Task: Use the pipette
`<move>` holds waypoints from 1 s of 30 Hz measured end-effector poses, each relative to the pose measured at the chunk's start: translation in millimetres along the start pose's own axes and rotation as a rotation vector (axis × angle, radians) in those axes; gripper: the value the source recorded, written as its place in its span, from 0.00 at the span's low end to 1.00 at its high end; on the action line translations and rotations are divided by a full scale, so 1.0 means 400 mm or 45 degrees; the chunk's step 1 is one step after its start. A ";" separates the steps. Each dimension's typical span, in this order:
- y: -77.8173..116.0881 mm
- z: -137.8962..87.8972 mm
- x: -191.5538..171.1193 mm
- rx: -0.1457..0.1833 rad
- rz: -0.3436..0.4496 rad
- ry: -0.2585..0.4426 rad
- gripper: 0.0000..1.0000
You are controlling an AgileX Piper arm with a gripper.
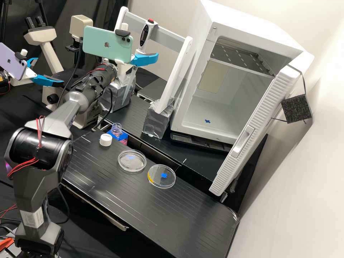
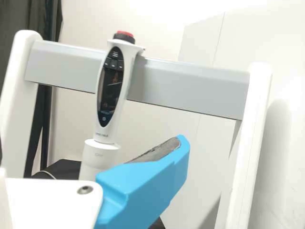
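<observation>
From my remote station I find the pipette [image 1: 144, 36] near upright, slightly tilted, at the grey crossbar [image 1: 167, 38] of the white stand. The claw [image 1: 146, 59] is at its lower part, released; one blue finger [image 2: 145, 183] presents a bare dark pad. On the black bench [image 1: 186, 211] I record a white cap [image 1: 105, 140] beside an uncapped bottle [image 1: 116, 129] of pink liquid, and two round dishes, one [image 1: 132, 169] near the other [image 1: 162, 186]. The white cabinet [image 1: 247, 21] has its door [image 1: 256, 125] open.
</observation>
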 end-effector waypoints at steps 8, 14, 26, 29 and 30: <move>-0.012 0.005 0.039 0.008 -0.011 -0.011 0.00; -0.015 0.005 0.056 0.002 -0.008 -0.021 0.00; -0.029 0.026 0.077 -0.011 -0.019 -0.056 0.00; -0.028 0.030 0.078 -0.011 -0.020 -0.060 0.00; -0.028 0.033 0.079 -0.011 -0.020 -0.064 0.00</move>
